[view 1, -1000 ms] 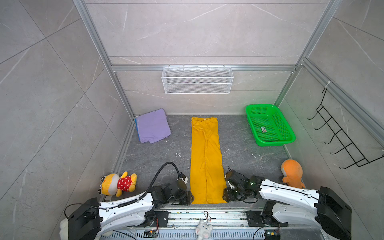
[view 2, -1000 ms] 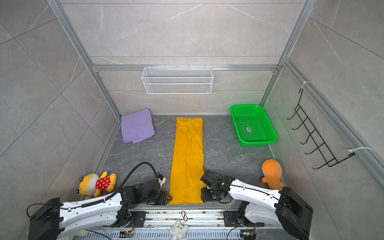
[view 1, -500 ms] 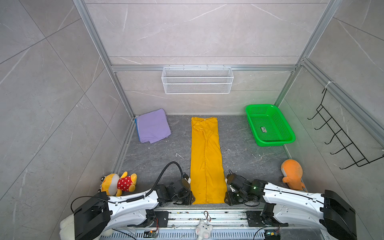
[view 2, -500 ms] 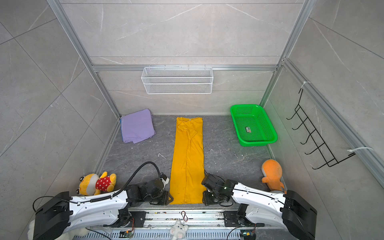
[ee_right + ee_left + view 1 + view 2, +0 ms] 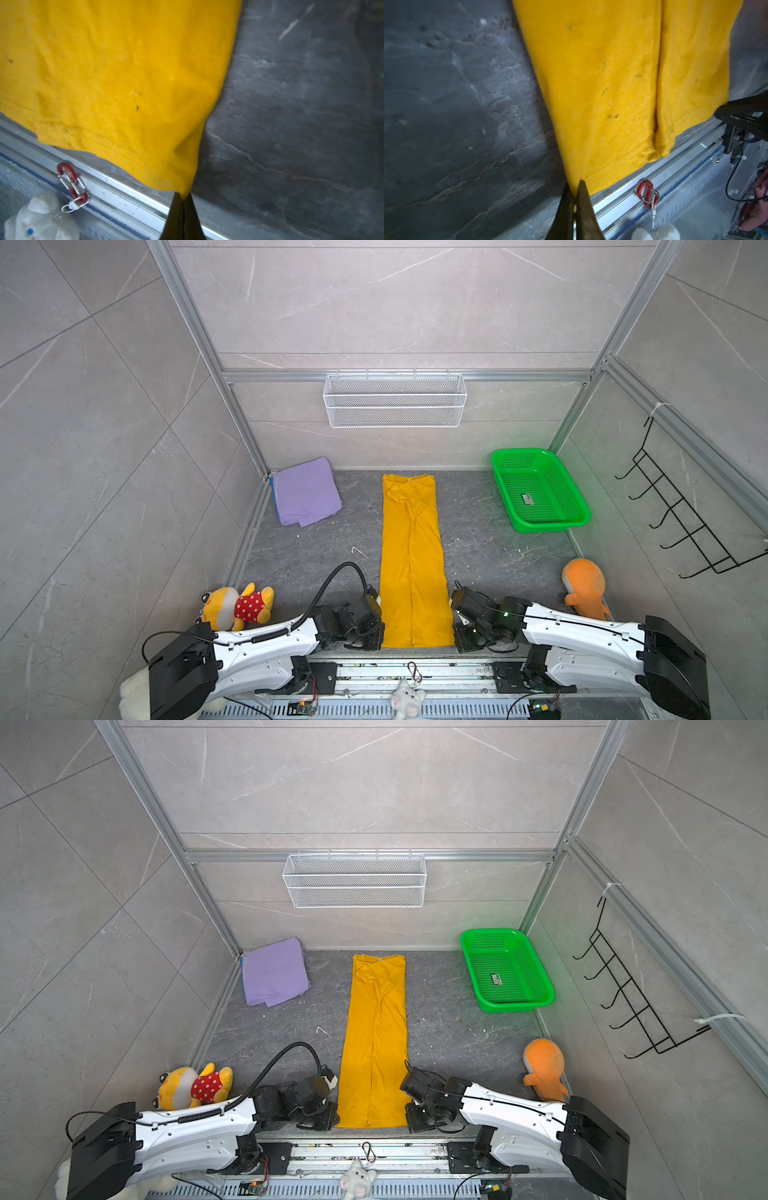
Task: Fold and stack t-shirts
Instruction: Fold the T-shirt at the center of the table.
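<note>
A mustard-yellow t-shirt (image 5: pixel 412 556) (image 5: pixel 376 1040) lies folded into a long narrow strip down the middle of the dark floor, collar at the far end. My left gripper (image 5: pixel 574 184) (image 5: pixel 380 641) is shut on its near left hem corner. My right gripper (image 5: pixel 183 194) (image 5: pixel 456 641) is shut on the near right hem corner. A folded lavender t-shirt (image 5: pixel 305 491) (image 5: pixel 274 971) lies at the far left, with a blue edge (image 5: pixel 272 485) showing at its left side.
A green mesh basket (image 5: pixel 538 489) stands at the far right. An orange plush (image 5: pixel 584 587) lies near right, a yellow plush in red (image 5: pixel 237 608) near left. A white wire shelf (image 5: pixel 395 400) hangs on the back wall. The metal rail (image 5: pixel 415 672) runs along the near edge.
Both arms stayed at the shirt's near hem corners. Both grippers closed from open onto those corners.
</note>
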You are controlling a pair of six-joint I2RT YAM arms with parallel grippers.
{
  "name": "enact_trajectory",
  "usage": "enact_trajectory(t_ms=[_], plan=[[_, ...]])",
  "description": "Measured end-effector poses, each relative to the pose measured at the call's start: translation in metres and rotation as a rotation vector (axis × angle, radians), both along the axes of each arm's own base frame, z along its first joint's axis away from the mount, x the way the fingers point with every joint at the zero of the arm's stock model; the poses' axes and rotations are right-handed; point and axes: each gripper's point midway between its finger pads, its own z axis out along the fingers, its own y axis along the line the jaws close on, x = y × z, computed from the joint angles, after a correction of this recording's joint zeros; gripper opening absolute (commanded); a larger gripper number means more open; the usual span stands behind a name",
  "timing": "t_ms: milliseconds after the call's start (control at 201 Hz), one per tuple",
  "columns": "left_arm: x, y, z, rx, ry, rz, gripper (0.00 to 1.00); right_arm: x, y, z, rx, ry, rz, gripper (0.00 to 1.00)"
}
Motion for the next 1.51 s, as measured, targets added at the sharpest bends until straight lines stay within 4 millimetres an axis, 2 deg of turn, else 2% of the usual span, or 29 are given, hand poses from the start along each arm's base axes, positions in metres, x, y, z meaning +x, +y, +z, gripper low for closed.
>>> enact_trajectory(t_ms=[154, 314, 548, 692, 912, 1056, 1205, 1375, 1509], plan=[[0.023, -0.011, 0.024, -0.025, -0.068, 0.011, 0.00, 0.016, 0.020, 0.023, 0.036, -0.052, 0.020, 0.00], [0.068, -0.013, 0.041, -0.038, -0.113, 0.101, 0.00, 0.039, 0.039, 0.037, 0.044, -0.099, 0.037, 0.00], [0.152, -0.017, 0.063, -0.048, -0.185, 0.187, 0.00, 0.102, 0.052, 0.035, 0.037, -0.154, -0.045, 0.00], [0.193, -0.020, 0.067, -0.044, -0.209, 0.197, 0.00, 0.143, 0.058, 0.039, 0.044, -0.195, -0.093, 0.00], [0.239, -0.028, 0.067, -0.035, -0.235, 0.177, 0.00, 0.204, 0.048, 0.046, 0.053, -0.249, -0.202, 0.00], [0.261, -0.029, 0.065, -0.033, -0.240, 0.175, 0.00, 0.234, 0.041, 0.044, 0.049, -0.255, -0.250, 0.00], [0.281, -0.028, 0.067, -0.038, -0.251, 0.184, 0.00, 0.255, 0.036, 0.033, 0.048, -0.237, -0.283, 0.00], [0.314, -0.028, 0.074, -0.061, -0.272, 0.201, 0.00, 0.273, 0.031, 0.022, 0.047, -0.217, -0.316, 0.00], [0.336, -0.029, 0.079, -0.080, -0.287, 0.208, 0.00, 0.288, 0.033, 0.023, 0.063, -0.218, -0.330, 0.00]])
